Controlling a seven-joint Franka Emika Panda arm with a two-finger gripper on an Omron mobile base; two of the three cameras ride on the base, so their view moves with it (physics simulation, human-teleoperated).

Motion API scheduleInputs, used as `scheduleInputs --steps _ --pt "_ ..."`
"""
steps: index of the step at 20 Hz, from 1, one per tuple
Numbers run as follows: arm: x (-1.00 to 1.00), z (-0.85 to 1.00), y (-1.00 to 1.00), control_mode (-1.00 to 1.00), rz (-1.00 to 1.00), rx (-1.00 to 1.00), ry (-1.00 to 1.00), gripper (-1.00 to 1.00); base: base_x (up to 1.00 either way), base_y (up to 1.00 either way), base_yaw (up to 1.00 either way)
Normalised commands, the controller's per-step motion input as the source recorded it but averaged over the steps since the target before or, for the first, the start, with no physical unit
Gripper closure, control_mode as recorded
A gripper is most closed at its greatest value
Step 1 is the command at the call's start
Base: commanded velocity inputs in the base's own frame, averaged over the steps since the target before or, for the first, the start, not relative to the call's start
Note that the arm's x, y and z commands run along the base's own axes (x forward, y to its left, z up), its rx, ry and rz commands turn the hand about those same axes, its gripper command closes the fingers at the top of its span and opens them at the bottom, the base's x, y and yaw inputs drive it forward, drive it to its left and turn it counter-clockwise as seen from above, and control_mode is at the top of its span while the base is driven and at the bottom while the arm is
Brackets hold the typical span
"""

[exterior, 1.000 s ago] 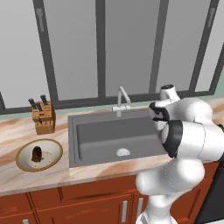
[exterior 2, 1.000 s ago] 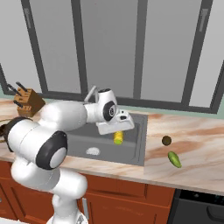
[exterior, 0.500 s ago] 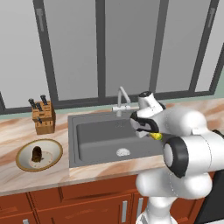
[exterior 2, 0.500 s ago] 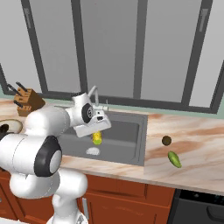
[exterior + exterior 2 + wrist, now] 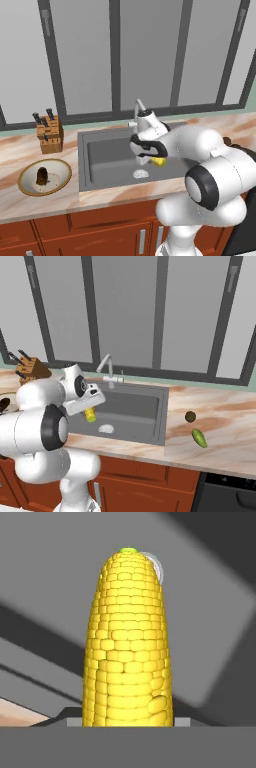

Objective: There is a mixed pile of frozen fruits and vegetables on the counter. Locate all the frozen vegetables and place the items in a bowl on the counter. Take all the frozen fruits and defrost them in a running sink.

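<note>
Pincer [image 5: 156,159] of mine grips the corn cob [image 5: 128,642] above the sink [image 5: 107,155] — faucet [image 5: 106,368] just behind, knife block [image 5: 49,134] mid-left, bowl [image 5: 60,168] lower left.

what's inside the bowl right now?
One small dark brown lump stands near the middle of the bowl. Whatever lies beneath the lump is covered. The corn cob is in the hand above the sink.

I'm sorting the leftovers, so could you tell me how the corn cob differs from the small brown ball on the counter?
The corn cob is long and bright yellow; the brown ball is small, round and dark. The corn cob hangs in the gripper above the sink, while the brown ball rests on the counter beside a green piece. Both are outside the bowl.
</note>
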Motion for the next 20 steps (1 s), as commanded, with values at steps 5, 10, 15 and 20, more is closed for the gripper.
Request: scheduleInputs --steps 5,10,15,20 --pt "0.0 0.0 0.66 -1.0 0.19 0.16 0.11 1.0 0.0 0.0 0.0" --pt "0.0 0.0 0.69 -1.0 0.17 0.17 0.09 1.0 0.0 0.0 0.0" --pt "-0.03 0.15 0.64 -1.0 0.15 0.08 0.04 1.0 0.0 0.0 0.0" --pt "-0.08 0.17 0.68 -1.0 0.17 0.01 -0.01 1.0 0.0 0.0 0.0"
